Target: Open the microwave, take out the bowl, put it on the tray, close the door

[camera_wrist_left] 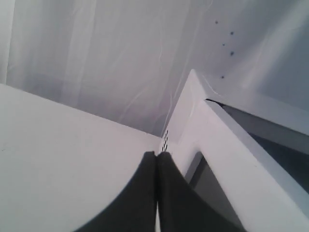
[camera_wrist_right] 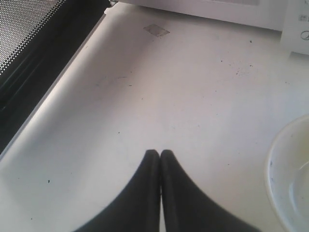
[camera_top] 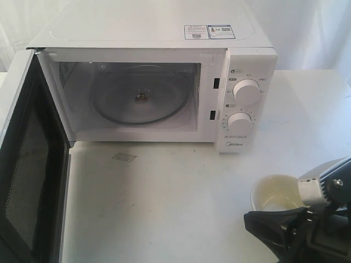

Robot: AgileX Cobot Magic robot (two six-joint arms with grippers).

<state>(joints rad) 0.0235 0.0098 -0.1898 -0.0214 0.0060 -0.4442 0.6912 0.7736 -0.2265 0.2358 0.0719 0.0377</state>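
Observation:
The white microwave [camera_top: 164, 82] stands open, and its cavity holds only the glass turntable [camera_top: 143, 98]. The door [camera_top: 30, 164] is swung out to the left, dark mesh window facing in. The cream bowl [camera_top: 274, 194] sits on the table at the lower right, its rim also in the right wrist view [camera_wrist_right: 289, 179]. My right gripper [camera_top: 249, 219] [camera_wrist_right: 155, 153] is shut on nothing, just in front of the bowl. My left gripper [camera_wrist_left: 156, 154] is shut and empty, close to the microwave's vented wall [camera_wrist_left: 165, 140] and the door's edge [camera_wrist_left: 227, 145]. It is outside the exterior view. No tray shows.
The white table [camera_top: 164, 208] stretches in front of the microwave, with a small grey patch [camera_top: 124, 157] on it. White curtains [camera_wrist_left: 120, 58] hang behind. The open door blocks the table's left side.

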